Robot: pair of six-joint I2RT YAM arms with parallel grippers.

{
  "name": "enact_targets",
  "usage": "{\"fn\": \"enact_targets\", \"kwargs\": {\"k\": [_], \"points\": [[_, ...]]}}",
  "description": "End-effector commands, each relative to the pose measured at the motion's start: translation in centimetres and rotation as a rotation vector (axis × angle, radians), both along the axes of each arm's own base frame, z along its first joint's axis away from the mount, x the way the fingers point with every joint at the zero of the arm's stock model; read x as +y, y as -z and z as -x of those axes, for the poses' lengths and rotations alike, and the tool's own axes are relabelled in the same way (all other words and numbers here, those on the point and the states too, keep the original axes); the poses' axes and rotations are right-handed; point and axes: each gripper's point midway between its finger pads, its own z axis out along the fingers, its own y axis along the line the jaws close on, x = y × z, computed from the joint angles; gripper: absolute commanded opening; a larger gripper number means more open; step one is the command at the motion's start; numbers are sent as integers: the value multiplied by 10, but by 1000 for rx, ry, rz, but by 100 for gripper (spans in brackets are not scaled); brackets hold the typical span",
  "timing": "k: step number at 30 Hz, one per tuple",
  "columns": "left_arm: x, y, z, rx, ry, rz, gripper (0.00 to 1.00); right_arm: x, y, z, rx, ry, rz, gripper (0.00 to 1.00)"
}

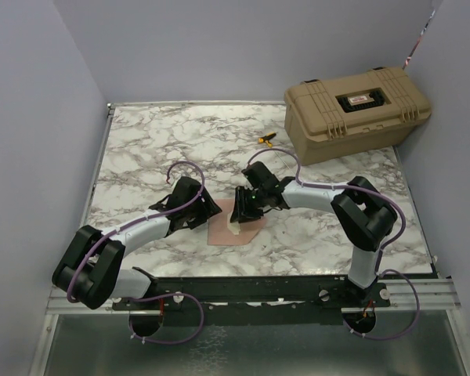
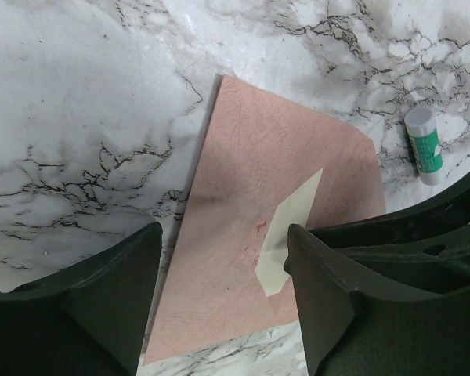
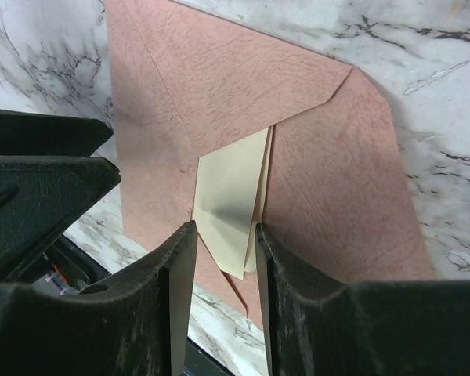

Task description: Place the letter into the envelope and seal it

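Envelope (image 3: pixel 219 70), salmon grained paper, part hidden under tools. L tool (image 2: pixel 223 251) released; R tool (image 3: pixel 225 239) astride cream slip (image 3: pixel 227 180), grasp unclear.

leaning in from both sides with the left gripper (image 1: pixel 201 208) and the right gripper (image 1: pixel 243 210), hanging low over the salmon envelope (image 1: pixel 241 233) on the marble table (image 1: pixel 141 149). covering its far edge while leaving a pale patch (image 1: pixel 233 228) showing. standing well apart from the tan case (image 1: pixel 356 110) and the small yellow object (image 1: pixel 265 139) at the back.
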Motion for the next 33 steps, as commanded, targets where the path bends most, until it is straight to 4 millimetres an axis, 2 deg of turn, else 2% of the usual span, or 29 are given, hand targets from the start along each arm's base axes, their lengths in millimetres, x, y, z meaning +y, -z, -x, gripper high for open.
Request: {"fn": "enact_targets", "kwargs": {"k": [1,9,17,27,33], "points": [[8,22,21,91,27,-42,67,2,9,3,-2,-6,22,41],[4,20,24,102,21,-3,62,20,2,8,31,0,-110,43],[9,19,26,89,-16,2,60,39,-11,10,54,17,-264,43],[12,10,15,48,-13,-28,60,16,-28,-2,-45,56,-134,45],[17,-4,7,13,-17,-46,62,-9,-55,-16,-213,52,-39,48]]}}
